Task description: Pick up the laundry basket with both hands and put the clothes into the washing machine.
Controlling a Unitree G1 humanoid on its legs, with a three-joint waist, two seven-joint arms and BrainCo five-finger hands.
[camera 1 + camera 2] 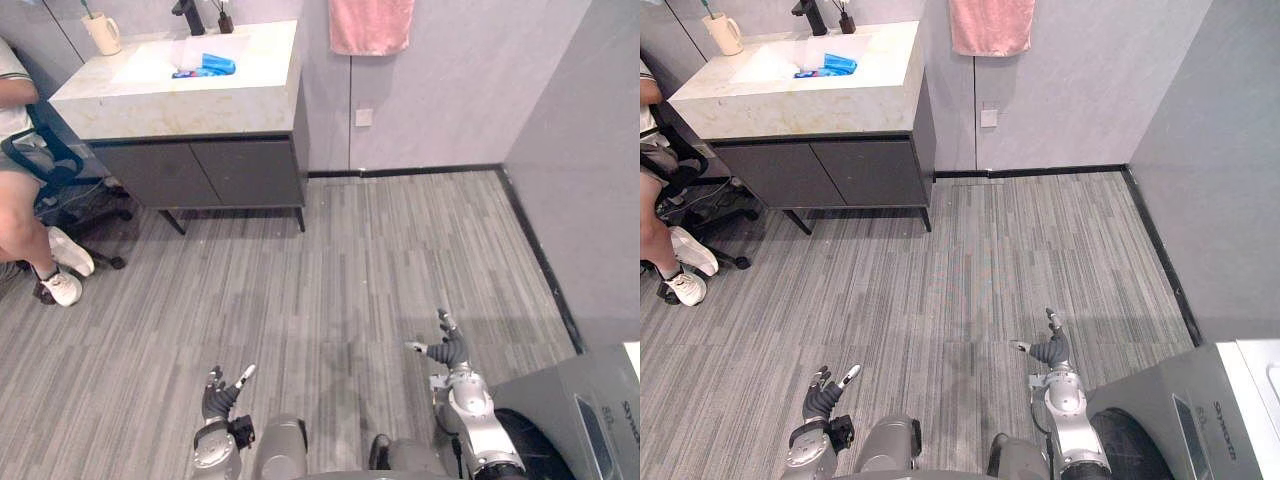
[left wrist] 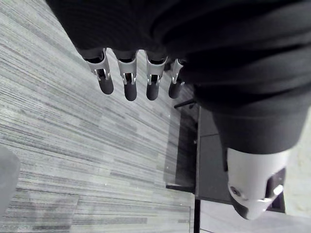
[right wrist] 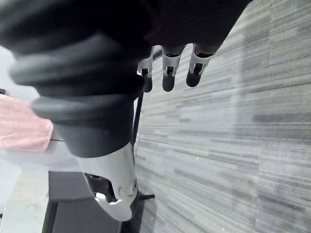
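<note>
Left eye view: left robot hand (image 1: 221,394), right robot hand (image 1: 450,353) apparently splayed above floor (image 1: 350,270).

**Grey washroom with a vanity**

Grey striped planks covered the floor (image 1: 380,270). A dark-fronted vanity (image 1: 200,172) with a pale marble top (image 1: 170,100) stood against the far grey wall (image 1: 450,80). A pink towel (image 1: 370,25) hung just past its right edge, above black skirting (image 1: 420,171).
</note>
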